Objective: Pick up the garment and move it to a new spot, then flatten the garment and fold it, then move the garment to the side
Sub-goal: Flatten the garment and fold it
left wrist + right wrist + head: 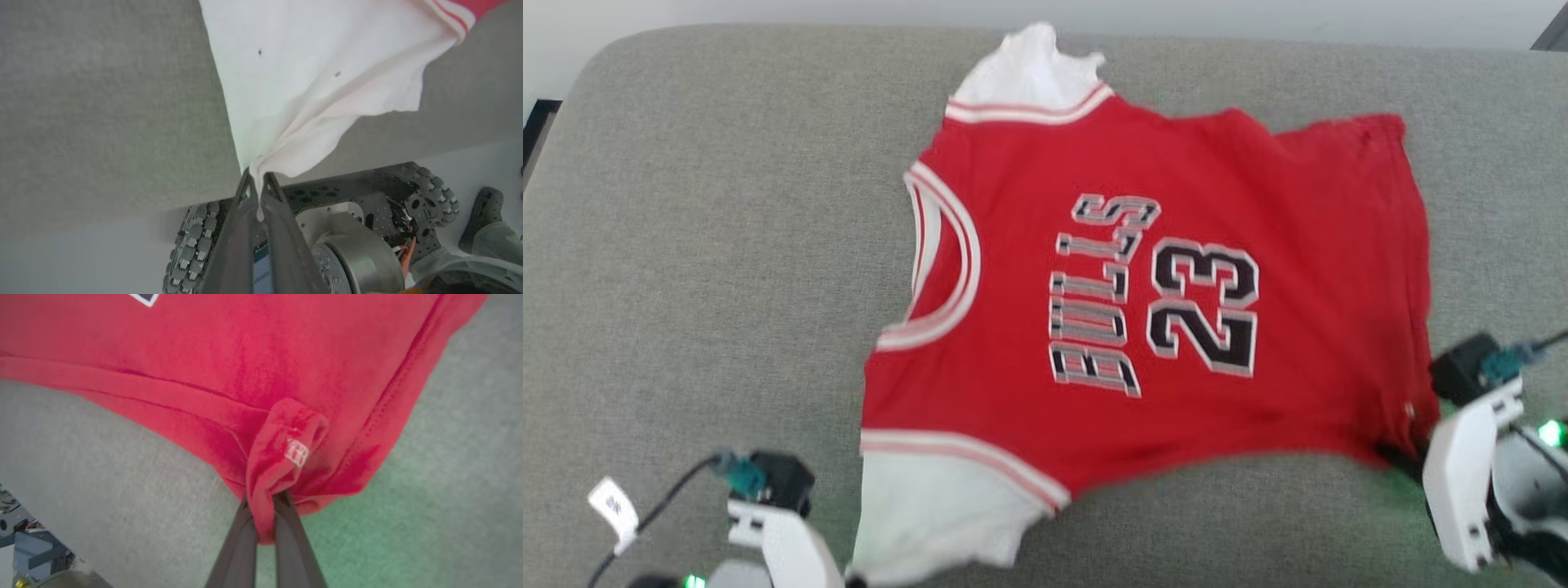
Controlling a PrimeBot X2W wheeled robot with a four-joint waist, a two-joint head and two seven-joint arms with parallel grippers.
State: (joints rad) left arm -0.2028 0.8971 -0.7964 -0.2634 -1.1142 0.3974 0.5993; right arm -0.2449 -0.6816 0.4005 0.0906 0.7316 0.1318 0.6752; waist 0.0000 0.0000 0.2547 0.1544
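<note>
A red soft-fabric T-shirt with white sleeves [1143, 310] lies spread face up in the middle of a grey fabric-covered surface [703, 269]. Its striped red-and-white collar is turned to the left and its hem to the right. The black-and-white chest print, "BULLS" and "23", runs sideways. One white sleeve points to the far side and the other to the near side.

The left end effector [256, 181] is at the near left. Its two long dark fingers are together, clamped on the tip of the near white sleeve [310, 73]. The cloth there is drawn into a narrow gathered point between them, just at the near edge of the surface.

The right end effector [264, 504] is at the near right. Its fingers are pinched on the near corner of the red hem [286, 449], where a small fold carrying a tiny white label bunches up just above the fingertips. In the head view this end effector [1396, 453] touches the shirt's near right corner, and a green light [1552, 433] glows on the wrist behind it.

Beyond the left fingers, below the surface's edge, the robot's dark base with knobbly grey wheels [192, 245] stands on a pale floor. A person's foot in a dark perforated shoe [482, 216] is to one side of it. A small white tag [613, 506] hangs from the cable near the left wrist.
</note>
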